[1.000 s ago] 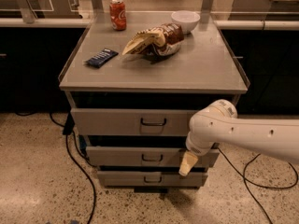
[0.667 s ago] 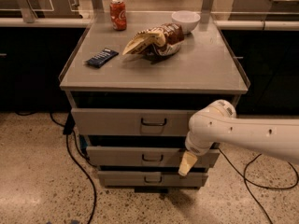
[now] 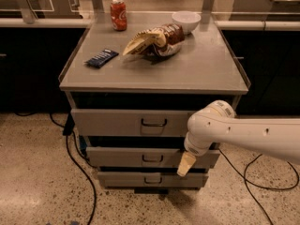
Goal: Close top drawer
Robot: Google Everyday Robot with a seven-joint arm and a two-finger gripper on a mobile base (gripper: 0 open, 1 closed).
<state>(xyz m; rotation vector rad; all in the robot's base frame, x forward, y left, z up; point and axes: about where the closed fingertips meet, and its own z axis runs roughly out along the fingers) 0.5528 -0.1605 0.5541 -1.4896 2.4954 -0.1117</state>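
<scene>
Gap above the wide grey metal top drawer (image 3: 117, 122) shows it pulled out; my cream-tipped gripper (image 3: 186, 164) hangs below its right end, presumably staging a push; whether it's parted I cannot tell

Can (image 3: 118, 14), bowl (image 3: 186, 21), chips (image 3: 154, 40), perhaps snack bar (image 3: 101, 58)

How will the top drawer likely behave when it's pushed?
Top drawer looks like rigid metal, so it should slide straight, not flex. Its wide front may bind if pushed off-centre; the end effector hangs low at its right, by the middle drawer.
</scene>
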